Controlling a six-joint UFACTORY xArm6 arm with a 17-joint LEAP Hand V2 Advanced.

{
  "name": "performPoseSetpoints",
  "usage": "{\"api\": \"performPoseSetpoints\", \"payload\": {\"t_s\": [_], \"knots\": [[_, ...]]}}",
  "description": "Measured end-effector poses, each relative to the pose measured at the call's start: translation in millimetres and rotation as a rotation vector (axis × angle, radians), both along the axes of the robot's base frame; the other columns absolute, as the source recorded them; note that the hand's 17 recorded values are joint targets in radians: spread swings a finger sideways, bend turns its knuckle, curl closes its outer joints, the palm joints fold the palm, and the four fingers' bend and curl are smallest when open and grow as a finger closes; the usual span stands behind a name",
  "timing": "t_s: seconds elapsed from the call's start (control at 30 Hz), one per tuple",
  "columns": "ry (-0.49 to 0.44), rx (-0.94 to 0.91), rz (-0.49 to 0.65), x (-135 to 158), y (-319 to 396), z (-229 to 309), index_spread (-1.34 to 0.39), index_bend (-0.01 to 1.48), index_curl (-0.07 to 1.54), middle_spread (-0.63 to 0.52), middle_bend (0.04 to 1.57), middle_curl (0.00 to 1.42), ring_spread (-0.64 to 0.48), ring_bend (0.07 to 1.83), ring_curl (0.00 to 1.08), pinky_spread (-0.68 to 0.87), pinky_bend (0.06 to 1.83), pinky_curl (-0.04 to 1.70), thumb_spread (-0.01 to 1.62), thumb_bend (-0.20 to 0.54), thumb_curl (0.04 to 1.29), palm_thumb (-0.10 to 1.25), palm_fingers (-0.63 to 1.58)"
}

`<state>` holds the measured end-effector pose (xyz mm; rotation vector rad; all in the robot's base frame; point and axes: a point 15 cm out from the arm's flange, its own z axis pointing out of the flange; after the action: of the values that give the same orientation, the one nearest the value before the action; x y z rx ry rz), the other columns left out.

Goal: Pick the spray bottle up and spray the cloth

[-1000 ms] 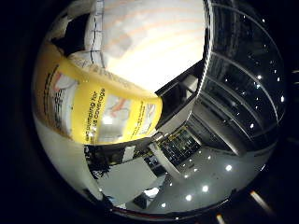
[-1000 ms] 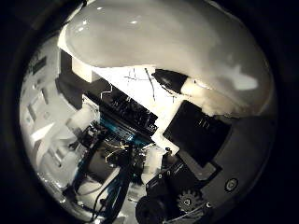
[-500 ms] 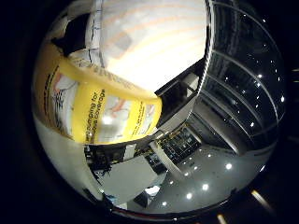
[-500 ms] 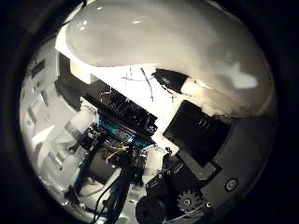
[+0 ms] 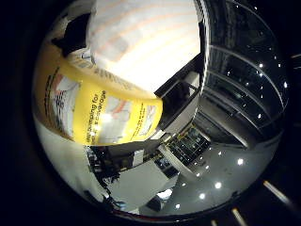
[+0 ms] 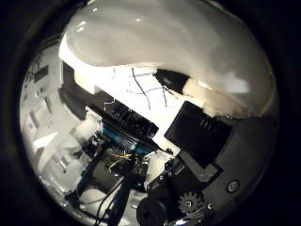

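Palm views hug spray bottle (image 5: 101, 115).

The robot's right hand of white and black parts (image 6: 197, 188) shows only in the thumb side palm view: a black body with a small gear, a black block, teal and white parts beside it. Whether its fingers are curled or straight cannot be told from either palm view.
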<state>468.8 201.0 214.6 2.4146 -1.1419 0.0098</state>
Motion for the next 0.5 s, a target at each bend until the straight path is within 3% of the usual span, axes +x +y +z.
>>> {"api": "performPoseSetpoints", "payload": {"t_s": [0.2, 0.37, 0.5], "knots": [[0.014, 0.152, -0.06, 0, 24, -4, -0.17, 1.22, 0.69, -0.07, 1.39, 0.61, -0.17, 1.47, 0.63, -0.14, 0.99, 1.46, 1.02, -0.013, 0.67, 1.06, 1.19], [0.059, 0.432, -0.192, -2, 67, 10, -0.17, 1.22, 0.69, -0.07, 1.38, 0.61, -0.17, 1.47, 0.63, -0.14, 0.99, 1.46, 1.02, -0.012, 0.67, 1.07, 1.19], [0.039, 0.658, -0.272, 7, 106, 47, -0.17, 1.22, 0.69, -0.07, 1.38, 0.61, -0.17, 1.48, 0.63, -0.14, 0.98, 1.47, 1.02, -0.013, 0.67, 1.07, 1.19]]}}
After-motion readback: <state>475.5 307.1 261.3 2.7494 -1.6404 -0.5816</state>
